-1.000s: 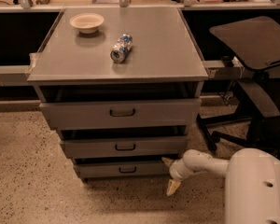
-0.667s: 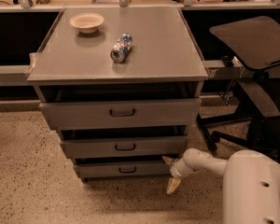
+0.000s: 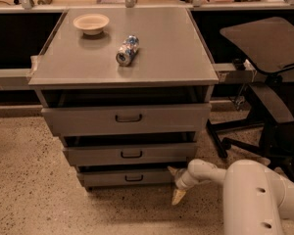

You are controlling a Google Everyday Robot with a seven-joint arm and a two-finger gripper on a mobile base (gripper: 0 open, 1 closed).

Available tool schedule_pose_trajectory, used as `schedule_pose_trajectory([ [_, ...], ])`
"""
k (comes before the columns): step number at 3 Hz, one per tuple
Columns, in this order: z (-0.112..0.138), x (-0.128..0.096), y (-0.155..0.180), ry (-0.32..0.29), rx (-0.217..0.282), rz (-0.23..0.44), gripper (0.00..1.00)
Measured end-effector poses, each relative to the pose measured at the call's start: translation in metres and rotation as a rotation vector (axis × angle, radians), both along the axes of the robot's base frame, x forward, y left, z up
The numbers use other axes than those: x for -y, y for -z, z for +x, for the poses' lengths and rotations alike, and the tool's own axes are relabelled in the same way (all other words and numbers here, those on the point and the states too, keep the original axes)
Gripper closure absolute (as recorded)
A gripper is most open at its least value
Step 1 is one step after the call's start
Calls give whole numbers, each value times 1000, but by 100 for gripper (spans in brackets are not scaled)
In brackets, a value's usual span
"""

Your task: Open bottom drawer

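Bottom drawer (image 3: 112, 179) sits lowest of three, just above the floor (image 3: 63, 209). Your gripper (image 3: 175, 182) is at its right edge, jaws spread wide; you have open floor in front.

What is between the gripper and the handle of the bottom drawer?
Only the bottom drawer's bare grey front, in the camera view. The gripper is at its right end; the handle is untouched.

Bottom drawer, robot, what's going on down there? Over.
Gripper low, open, at the bottom drawer's right corner. Handle not gripped yet. Chair off to the right, not blocking.
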State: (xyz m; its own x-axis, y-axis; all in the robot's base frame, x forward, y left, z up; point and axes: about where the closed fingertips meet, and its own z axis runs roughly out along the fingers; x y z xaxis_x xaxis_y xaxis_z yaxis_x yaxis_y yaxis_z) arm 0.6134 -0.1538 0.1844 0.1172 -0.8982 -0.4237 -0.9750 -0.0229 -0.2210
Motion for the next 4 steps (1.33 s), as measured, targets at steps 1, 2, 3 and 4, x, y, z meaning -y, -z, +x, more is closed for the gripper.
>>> schedule_pose_trajectory([
  [1,-3,-3,4,-3,-12,-1,16],
  [2,-5,-5,0,-8,-21,-3,18],
  [3,1,-13,6,-18,-28,-2,17],
  [4,6,-16,15,0,-34,16,1],
])
